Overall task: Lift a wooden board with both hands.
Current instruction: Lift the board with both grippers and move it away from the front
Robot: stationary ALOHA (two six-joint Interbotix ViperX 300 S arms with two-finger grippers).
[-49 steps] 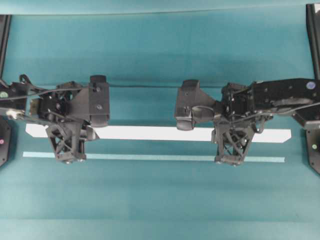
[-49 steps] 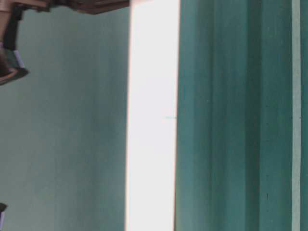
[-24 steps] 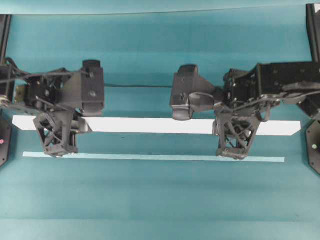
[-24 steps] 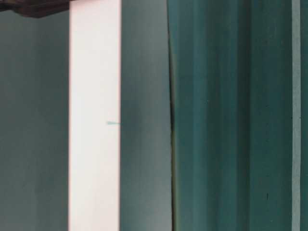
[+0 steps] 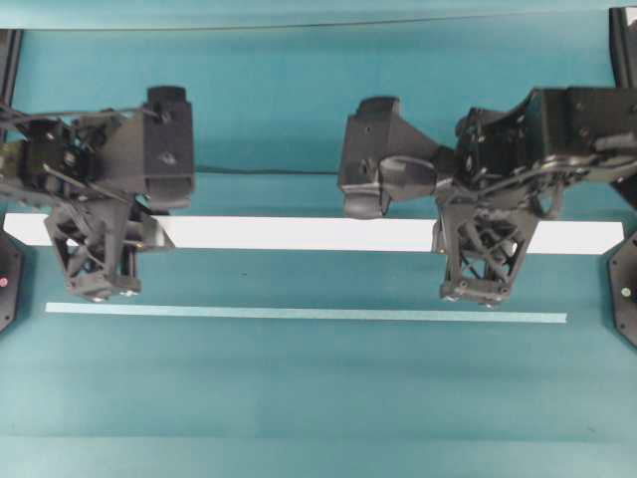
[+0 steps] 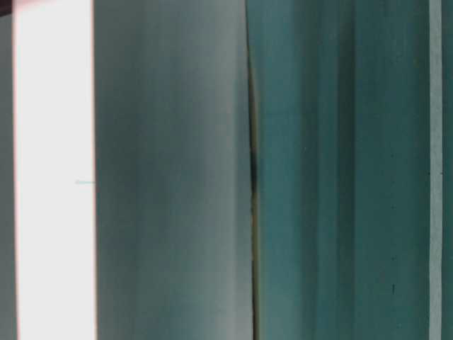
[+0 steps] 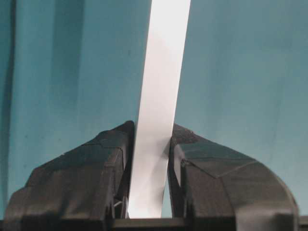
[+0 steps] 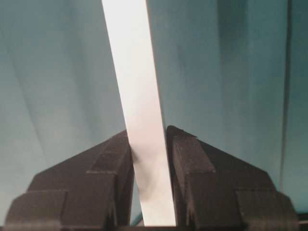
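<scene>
The wooden board is a long white plank held level above the teal table, spanning nearly the whole overhead view. My left gripper is shut on its left part and my right gripper is shut on its right part. In the left wrist view the board runs up from between the black fingers of my left gripper. In the right wrist view the board is pinched the same way by my right gripper. The table-level view shows the board as a bright band.
A thin pale teal strip lies on the table in front of the board and also shows in the table-level view. Black arm bases stand at both side edges. A dark seam runs behind the grippers.
Both grippers have risen with the board in them. The board now looks longer and farther from the teal strip overhead, and has shifted left in the table-level view.
</scene>
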